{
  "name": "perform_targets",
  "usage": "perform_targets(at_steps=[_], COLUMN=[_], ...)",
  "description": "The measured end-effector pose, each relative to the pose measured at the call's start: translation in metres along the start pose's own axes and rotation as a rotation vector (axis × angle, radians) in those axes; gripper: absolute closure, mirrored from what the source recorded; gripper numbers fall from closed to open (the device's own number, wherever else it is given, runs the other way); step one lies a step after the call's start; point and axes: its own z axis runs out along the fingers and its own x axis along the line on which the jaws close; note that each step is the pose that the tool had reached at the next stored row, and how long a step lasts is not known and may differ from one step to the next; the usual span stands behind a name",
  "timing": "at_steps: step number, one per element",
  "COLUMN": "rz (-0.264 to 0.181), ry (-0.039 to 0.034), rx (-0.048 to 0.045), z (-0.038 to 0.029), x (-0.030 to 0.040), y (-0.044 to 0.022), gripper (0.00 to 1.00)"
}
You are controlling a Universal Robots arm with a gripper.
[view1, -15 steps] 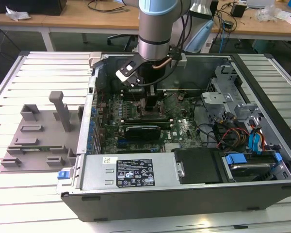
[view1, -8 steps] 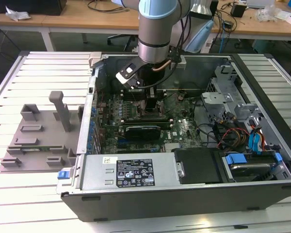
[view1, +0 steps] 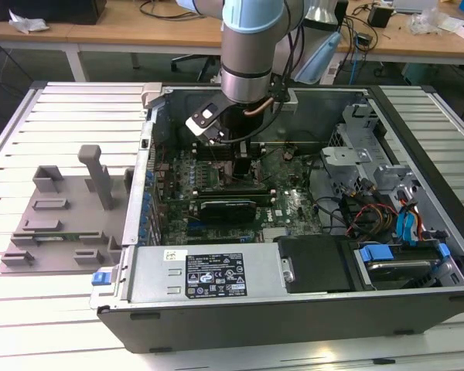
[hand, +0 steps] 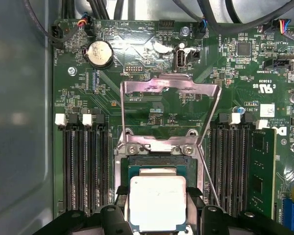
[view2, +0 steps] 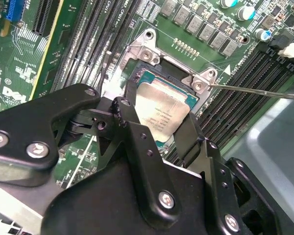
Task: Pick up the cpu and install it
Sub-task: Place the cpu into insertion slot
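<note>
— Where's the cpu?
— Clamped between the gripper's fingers, one on each side, over the open socket.
— And the grey tray?
— In the exterior view, toward eight o'clock of the gripper, well apart.

the black gripper squeezes the small flat square silvery cpu between its fingers, just over the open socket. past it, a shiny metal lid stands open.
</note>
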Motion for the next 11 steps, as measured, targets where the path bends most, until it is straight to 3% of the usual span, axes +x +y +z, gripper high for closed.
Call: perform_targets(at_steps=[11], rz=[0.000], ry=[0.0000], rx=[0.0001], z=[0.0046], x=[-0.0025], y=[0.0020], gripper=[0.45])
